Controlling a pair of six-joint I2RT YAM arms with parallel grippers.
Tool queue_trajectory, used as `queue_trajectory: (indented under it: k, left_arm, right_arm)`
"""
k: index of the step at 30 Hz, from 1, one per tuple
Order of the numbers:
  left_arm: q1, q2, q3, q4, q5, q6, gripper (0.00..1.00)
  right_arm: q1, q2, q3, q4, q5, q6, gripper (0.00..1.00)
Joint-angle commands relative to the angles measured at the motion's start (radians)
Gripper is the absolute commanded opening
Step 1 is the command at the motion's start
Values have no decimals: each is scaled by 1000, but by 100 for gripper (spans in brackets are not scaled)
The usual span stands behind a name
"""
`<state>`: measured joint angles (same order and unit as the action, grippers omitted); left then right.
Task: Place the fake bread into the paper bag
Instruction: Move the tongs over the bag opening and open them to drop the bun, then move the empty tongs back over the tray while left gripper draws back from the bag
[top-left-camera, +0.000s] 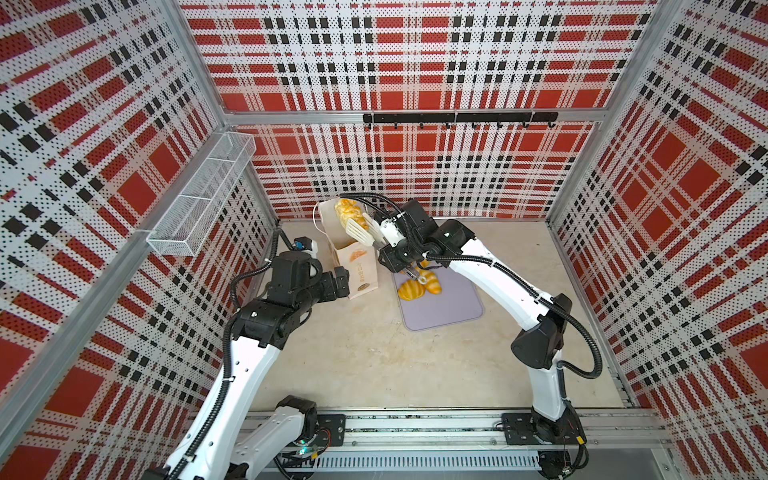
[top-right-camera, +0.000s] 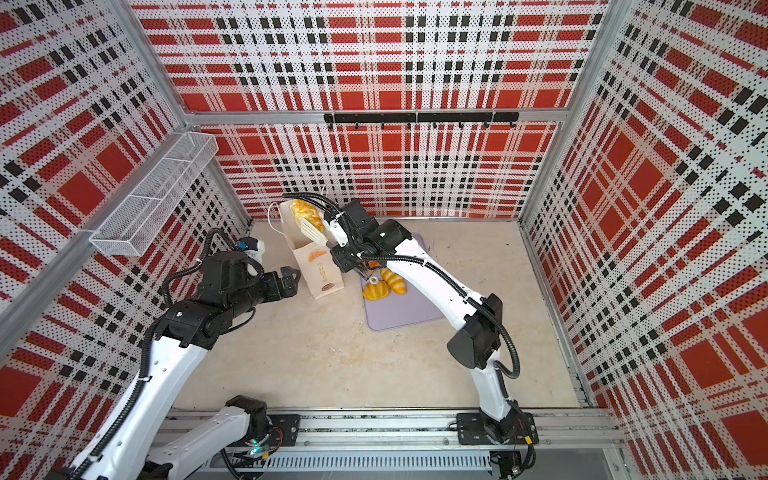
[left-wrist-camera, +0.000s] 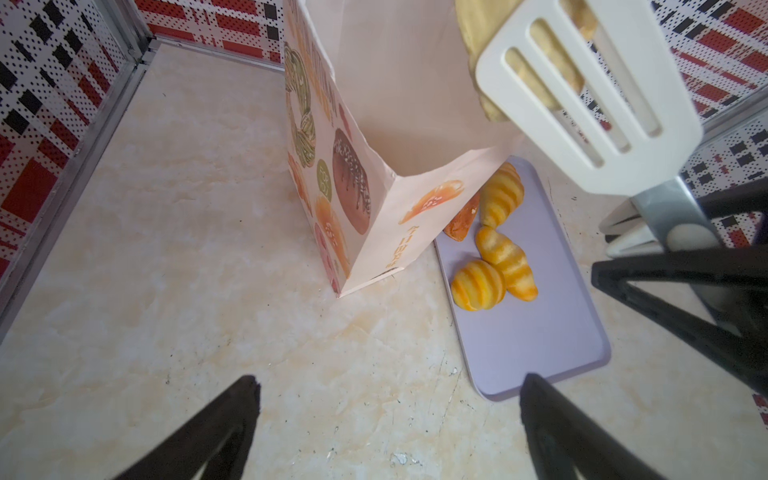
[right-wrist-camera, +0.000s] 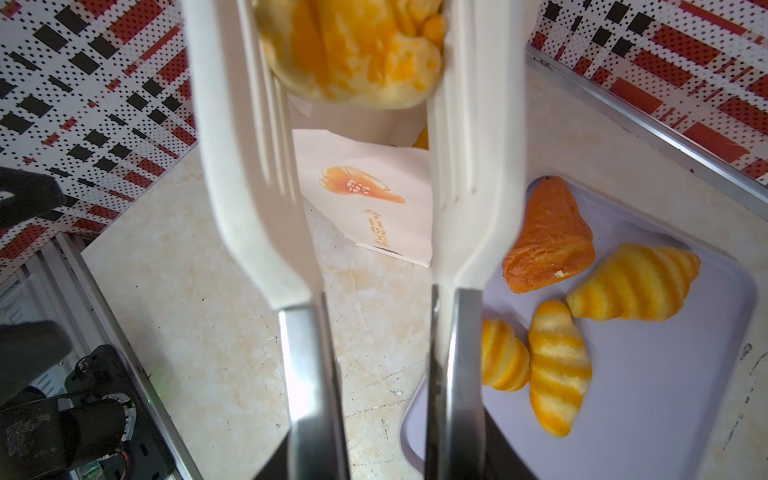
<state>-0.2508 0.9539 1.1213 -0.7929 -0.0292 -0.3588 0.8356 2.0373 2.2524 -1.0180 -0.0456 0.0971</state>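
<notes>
The right gripper's (right-wrist-camera: 386, 461) fingers clamp tongs (right-wrist-camera: 249, 187) pinching fake bread (top-left-camera: 347, 210) over the paper bag (top-left-camera: 357, 270) near the tabletop's (top-left-camera: 353, 353) far edge, while the left gripper's (left-wrist-camera: 388, 380) fingers are spread idle, so an off-centre release could hit the rim and tip the unheld bag.

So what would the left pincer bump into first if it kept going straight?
Most likely the paper bag: the left pincer points at its side, and nothing seems to stand between.
</notes>
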Motion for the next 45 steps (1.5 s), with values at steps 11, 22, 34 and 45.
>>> queue_trajectory:
  k: [11,22,34,45]
  left_arm:
    - [5,-23,-35,14,17,-21,100]
    - [-45,-33,-43,1,-45,-25,100]
    - [-177,-31,-22,-3,-154,44,99]
    - [-299,-23,-40,42,-260,19,100]
  right_arm:
    - [-19,61,143,-20,16,-34,53]
    - [-29,-48,43,1,94,-45,55]
    - [-84,-304,-357,119,150,-15,55]
    - [-128,-420,-582,154,159,42,55]
